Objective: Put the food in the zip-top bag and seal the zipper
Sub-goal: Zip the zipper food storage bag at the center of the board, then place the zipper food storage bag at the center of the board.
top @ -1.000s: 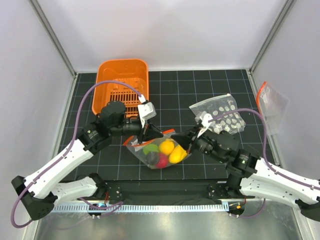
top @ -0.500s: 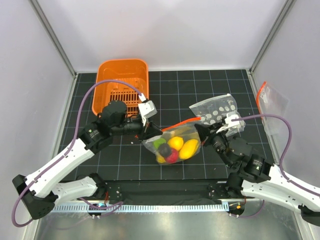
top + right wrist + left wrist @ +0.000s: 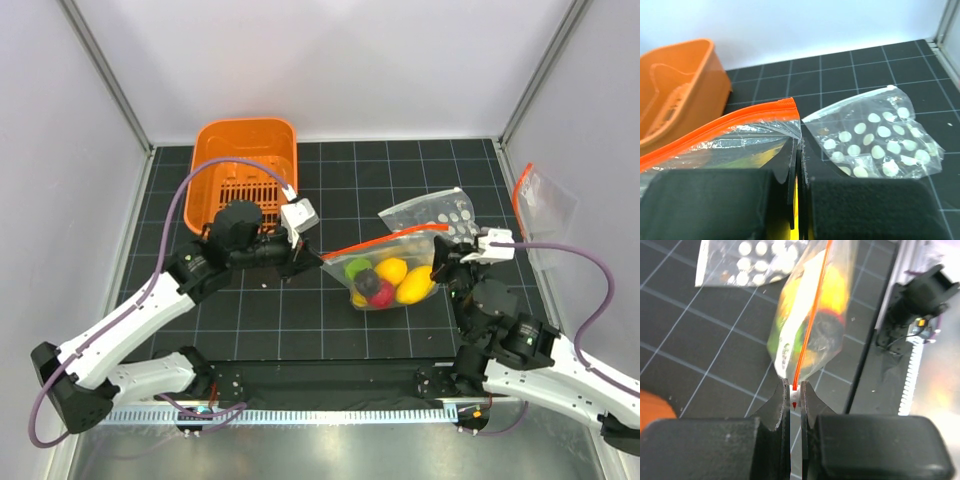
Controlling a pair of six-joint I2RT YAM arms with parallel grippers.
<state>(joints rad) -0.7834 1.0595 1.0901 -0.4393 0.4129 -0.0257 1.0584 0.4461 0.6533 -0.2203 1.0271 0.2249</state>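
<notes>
The zip-top bag hangs stretched between my two grippers above the mat. It holds the food: yellow pieces, a green one, a dark purple one and a red one. The zipper runs taut along the top edge. My left gripper is shut on the zipper's white end tab, with the orange strip running away from it. My right gripper is shut on the bag's other top corner, just below the strip.
A clear bag printed with white dots lies on the mat just behind the right gripper and also shows in the right wrist view. An orange basket stands at the back left. Another clear pouch lies at the right wall.
The right gripper has pulled the bag to the right. The right gripper has drawn away from the left, so the zipper edge now stretches straight between them.
</notes>
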